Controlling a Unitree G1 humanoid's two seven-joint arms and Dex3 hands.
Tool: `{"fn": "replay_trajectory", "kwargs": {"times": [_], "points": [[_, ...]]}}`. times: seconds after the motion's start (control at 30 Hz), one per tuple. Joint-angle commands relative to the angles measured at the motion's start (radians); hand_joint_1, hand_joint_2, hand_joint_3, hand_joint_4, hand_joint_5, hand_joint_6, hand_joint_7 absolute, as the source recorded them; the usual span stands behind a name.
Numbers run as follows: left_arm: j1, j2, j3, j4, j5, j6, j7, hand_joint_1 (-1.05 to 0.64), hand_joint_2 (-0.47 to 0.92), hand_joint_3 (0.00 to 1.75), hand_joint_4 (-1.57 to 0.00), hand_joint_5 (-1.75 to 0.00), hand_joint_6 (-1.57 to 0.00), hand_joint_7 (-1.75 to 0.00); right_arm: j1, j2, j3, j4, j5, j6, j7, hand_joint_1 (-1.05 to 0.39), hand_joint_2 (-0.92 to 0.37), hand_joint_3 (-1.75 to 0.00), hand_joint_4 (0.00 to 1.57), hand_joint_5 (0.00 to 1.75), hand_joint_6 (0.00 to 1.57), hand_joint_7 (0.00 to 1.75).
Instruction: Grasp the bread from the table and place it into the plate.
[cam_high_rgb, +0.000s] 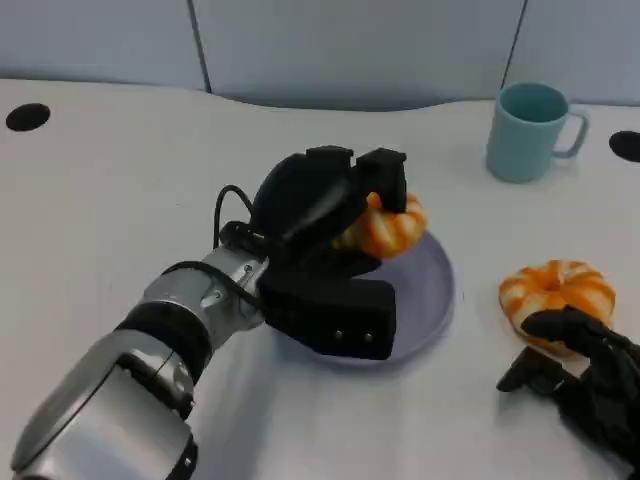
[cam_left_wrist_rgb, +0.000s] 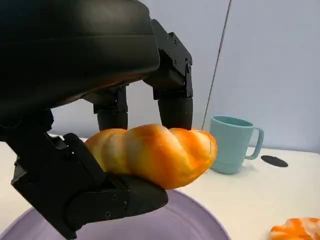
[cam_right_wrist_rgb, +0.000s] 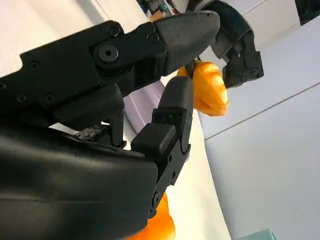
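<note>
L hand (cam_high_rgb: 335, 215), centre of the head view, grips a bread roll (cam_high_rgb: 385, 228) w/ fingers over the top and thumb underneath. The roll is orange-gold w/ pale stripes and is held just above the lavender plate (cam_high_rgb: 435, 290); in the left wrist view there is a gap btwn the roll (cam_left_wrist_rgb: 155, 152) and the plate surface (cam_left_wrist_rgb: 190, 225), so the two are not touching. The fingers (cam_left_wrist_rgb: 175, 107) press down on the roll's upper side and a black pad supports it from below.

R hand (cam_high_rgb: 590, 375) sits at lower right of the head view, fingers partly curled and apart, holding nothing. Its fingertips lie at the near edge of a second roll (cam_high_rgb: 557, 290), which sits on the table (cam_high_rgb: 120, 190) to the right of the plate; cannot tell if they touch. The right wrist view shows a bit of that orange roll (cam_right_wrist_rgb: 162, 227) at the bottom edge, beside the hand's fingers (cam_right_wrist_rgb: 172, 120), w/ the L hand and its roll (cam_right_wrist_rgb: 210, 90) farther off toward upper centre.

A teal mug (cam_high_rgb: 528, 130) stands upright at upper right of the head view, handle to the right, well apart from the plate. Two dark round holes in the table show at the far left and far right edges.
</note>
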Motion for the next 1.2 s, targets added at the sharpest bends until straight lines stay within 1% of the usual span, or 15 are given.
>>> {"fn": "replay_trajectory", "kwargs": {"times": [0.03,0.17,0.23,0.37,0.4,0.47,0.53,0.6,0.67,0.73,0.83,0.87,0.93,1.03,1.2], "points": [[-0.026,0.013,-0.003,0.008,0.000,0.005,-0.003,-0.18,0.37,1.22,-0.95,-1.75,-0.75,-1.75,0.032,-0.004,-0.001,0.026,-0.011,0.022,-0.013,-0.42,-0.92,-0.09,0.74,1.18,0.82,0.69],[-0.034,-0.003,-0.013,0.024,-0.007,0.017,-0.123,-0.21,0.40,1.23,-0.96,-1.75,-0.78,-1.70,0.034,0.004,0.004,0.007,-0.011,0.024,-0.009,-0.41,-0.92,-0.10,0.74,1.19,0.83,0.69],[-0.041,-0.012,-0.015,0.031,-0.010,0.049,-0.202,-0.20,0.41,1.16,-0.94,-1.75,-0.79,-1.61,0.039,0.004,0.008,-0.009,-0.012,0.032,-0.010,-0.42,-0.92,-0.10,0.74,1.20,0.83,0.69],[-0.041,-0.016,-0.012,0.025,-0.011,0.071,-0.243,-0.18,0.42,1.10,-0.92,-1.75,-0.81,-1.56,0.046,0.004,0.012,-0.024,-0.012,0.039,-0.011,-0.42,-0.92,-0.11,0.72,1.21,0.82,0.69],[-0.044,-0.015,-0.012,0.026,-0.013,0.072,-0.272,-0.19,0.43,1.06,-0.91,-1.75,-0.81,-1.52,0.049,0.005,0.012,-0.031,-0.010,0.045,-0.012,-0.42,-0.92,-0.11,0.72,1.21,0.82,0.69],[-0.050,-0.013,-0.012,0.028,-0.017,0.069,-0.325,-0.21,0.55,0.84,-0.87,-1.75,-0.85,-1.34,0.054,0.007,0.012,-0.043,-0.008,0.057,-0.019,-0.42,-0.92,-0.11,0.72,1.22,0.83,0.69],[-0.056,-0.015,0.009,0.031,-0.046,0.082,-0.419,-0.24,0.64,0.68,-0.86,-1.42,-0.95,-0.90,0.058,0.011,0.011,-0.054,-0.003,0.065,-0.015,-0.42,-0.92,-0.09,0.72,1.23,0.83,0.69],[-0.061,-0.015,0.025,0.031,-0.070,0.100,-0.503,-0.31,0.84,0.28,-0.83,-0.79,-0.91,-0.25,0.058,0.011,0.011,-0.059,0.003,0.078,-0.006,-0.42,-0.92,-0.09,0.72,1.24,0.83,0.69],[-0.068,-0.012,0.018,0.028,-0.066,0.120,-0.549,-0.38,0.90,0.15,-0.73,-0.51,-0.80,-0.07,0.060,0.010,0.013,-0.059,-0.001,0.069,-0.004,-0.41,-0.92,-0.10,0.72,1.25,0.83,0.69],[-0.071,-0.010,0.014,0.024,-0.062,0.132,-0.572,-0.46,0.92,0.13,-0.60,-0.36,-0.68,-0.01,0.061,0.009,0.014,-0.059,-0.004,0.065,-0.006,-0.42,-0.92,-0.10,0.71,1.26,0.82,0.70],[-0.078,-0.006,0.016,0.022,-0.066,0.142,-0.609,-0.48,0.92,0.13,-0.58,-0.32,-0.65,0.00,0.062,0.009,0.014,-0.063,-0.003,0.071,-0.012,-0.42,-0.92,-0.10,0.71,1.27,0.82,0.70],[-0.084,-0.003,0.016,0.022,-0.068,0.146,-0.633,-0.70,0.92,0.24,-0.38,-0.21,-0.44,0.00,0.063,0.009,0.014,-0.065,-0.003,0.075,-0.017,-0.42,-0.92,-0.10,0.71,1.27,0.82,0.70],[-0.089,0.008,0.018,0.015,-0.072,0.140,-0.653,-0.88,0.92,0.34,-0.21,-0.12,-0.28,0.00,0.064,0.009,0.016,-0.068,-0.007,0.076,-0.029,-0.43,-0.92,-0.09,0.71,1.27,0.82,0.71],[-0.087,0.020,0.029,0.004,-0.085,0.122,-0.651,-0.96,0.92,0.42,-0.13,-0.09,-0.21,0.00,0.062,0.006,0.016,-0.069,-0.002,0.091,-0.030,-0.42,-0.92,-0.08,0.70,1.27,0.82,0.71],[-0.076,0.033,0.063,-0.007,-0.128,0.088,-0.654,-0.98,0.92,0.45,-0.10,-0.08,-0.20,0.00,0.060,0.003,0.016,-0.067,-0.002,0.090,-0.024,-0.42,-0.92,-0.08,0.70,1.27,0.81,0.72]]}}
